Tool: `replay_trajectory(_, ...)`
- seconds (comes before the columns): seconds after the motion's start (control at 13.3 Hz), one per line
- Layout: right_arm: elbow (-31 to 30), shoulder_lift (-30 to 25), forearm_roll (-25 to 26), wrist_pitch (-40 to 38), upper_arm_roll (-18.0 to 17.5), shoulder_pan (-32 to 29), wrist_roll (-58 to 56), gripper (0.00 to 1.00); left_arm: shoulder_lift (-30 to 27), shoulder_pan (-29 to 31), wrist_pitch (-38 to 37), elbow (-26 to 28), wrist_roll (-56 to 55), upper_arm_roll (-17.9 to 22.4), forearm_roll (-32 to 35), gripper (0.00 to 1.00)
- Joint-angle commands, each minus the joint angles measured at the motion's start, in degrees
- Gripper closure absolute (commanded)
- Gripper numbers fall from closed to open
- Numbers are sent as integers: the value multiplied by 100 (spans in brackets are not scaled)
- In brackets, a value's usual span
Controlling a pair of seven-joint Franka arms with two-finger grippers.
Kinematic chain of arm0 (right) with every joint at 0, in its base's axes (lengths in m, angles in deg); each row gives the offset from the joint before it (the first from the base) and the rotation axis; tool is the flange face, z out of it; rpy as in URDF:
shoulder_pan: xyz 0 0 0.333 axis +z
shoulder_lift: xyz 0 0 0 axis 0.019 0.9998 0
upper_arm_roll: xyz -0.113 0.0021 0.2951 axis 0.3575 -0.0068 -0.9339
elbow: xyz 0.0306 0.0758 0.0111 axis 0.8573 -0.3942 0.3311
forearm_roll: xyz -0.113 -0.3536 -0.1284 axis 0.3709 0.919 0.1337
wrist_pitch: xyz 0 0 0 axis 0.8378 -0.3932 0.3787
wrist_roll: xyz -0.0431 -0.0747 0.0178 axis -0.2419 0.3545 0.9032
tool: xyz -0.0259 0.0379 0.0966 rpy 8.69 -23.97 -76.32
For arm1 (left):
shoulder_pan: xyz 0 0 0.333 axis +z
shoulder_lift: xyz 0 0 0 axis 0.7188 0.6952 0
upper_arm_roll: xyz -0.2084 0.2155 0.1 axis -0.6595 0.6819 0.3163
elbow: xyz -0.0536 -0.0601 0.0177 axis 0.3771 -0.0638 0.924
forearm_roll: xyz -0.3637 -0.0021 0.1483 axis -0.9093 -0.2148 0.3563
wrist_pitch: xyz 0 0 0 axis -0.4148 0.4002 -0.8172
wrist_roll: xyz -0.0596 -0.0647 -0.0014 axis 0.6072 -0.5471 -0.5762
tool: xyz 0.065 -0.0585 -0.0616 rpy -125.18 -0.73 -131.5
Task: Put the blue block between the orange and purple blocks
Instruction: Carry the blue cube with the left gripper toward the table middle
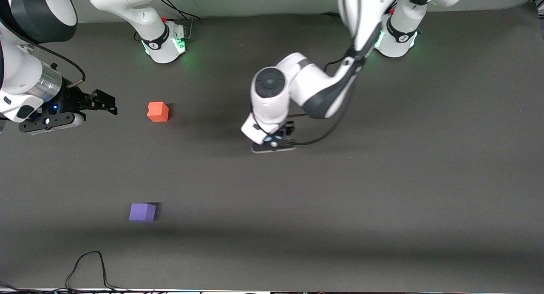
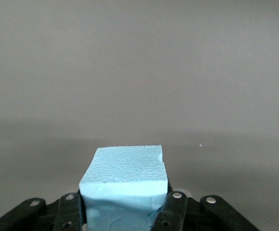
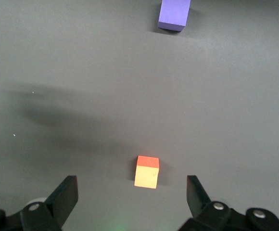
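Observation:
The light blue block (image 2: 125, 185) sits between the fingers of my left gripper (image 2: 125, 204), which is shut on it. In the front view the hand of that left gripper (image 1: 274, 143) is well above the middle of the table and hides the block. The orange block (image 1: 158, 111) lies toward the right arm's end of the table. The purple block (image 1: 143, 212) lies nearer to the front camera than the orange one. My right gripper (image 1: 104, 103) is open and empty beside the orange block. The right wrist view shows that gripper (image 3: 132, 195), the orange block (image 3: 147, 172) and the purple block (image 3: 174, 13).
Both arm bases (image 1: 163, 45) stand along the back of the dark grey table (image 1: 382, 192). A black cable (image 1: 89, 264) loops at the table's front edge, near the purple block.

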Motion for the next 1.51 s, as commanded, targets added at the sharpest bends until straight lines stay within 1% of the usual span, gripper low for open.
replay_trajectory(0.0, 12, 11, 38, 14, 35, 46, -97, 0, 605, -255, 407, -290, -324, 114, 208, 62)
replay_trajectory(0.15, 12, 20, 29, 14, 35, 37, -97, 0, 922, -396, 724, -290, -482, 114, 374, 62)
replay_trajectory(0.3, 12, 20, 38, 14, 35, 37, -97, 0, 1134, -493, 874, -290, -579, 114, 524, 62)
replay_trajectory(0.53, 12, 20, 38, 14, 35, 37, -97, 0, 1249, -493, 980, -290, -579, 114, 542, 61)
replay_trajectory(0.68, 12, 20, 38, 14, 35, 37, -97, 0, 1275, -493, 972, -290, -579, 114, 551, 48)
replay_trajectory(0.75, 3, 11, 38, 14, 35, 46, -97, 0, 1275, -493, 972, -290, -579, 122, 560, 16)
replay_trajectory(0.83, 3, 11, 29, 14, 35, 37, -97, 0, 1258, -484, 946, -290, -579, 122, 560, 2)
replay_trajectory(0.98, 12, 29, 29, 23, 35, 37, -97, 0, 1144, -458, 814, -290, -571, 122, 560, 0)
replay_trajectory(1.13, 12, 55, 29, 23, 35, 37, -88, 0, 925, -353, 490, -299, -501, 122, 507, 0)
replay_trajectory(1.28, 12, 55, 29, 23, 35, 46, -62, 0, 521, 111, 51, -307, -273, 44, 437, 0)
replay_trajectory(1.35, 12, 55, 29, 23, 35, 46, -18, 0, 311, 383, -134, -299, -28, -78, 193, 0)
replay_trajectory(1.43, 12, 55, 29, 23, 35, 46, -9, 0, -22, 717, -431, -229, 314, -123, -71, 0)
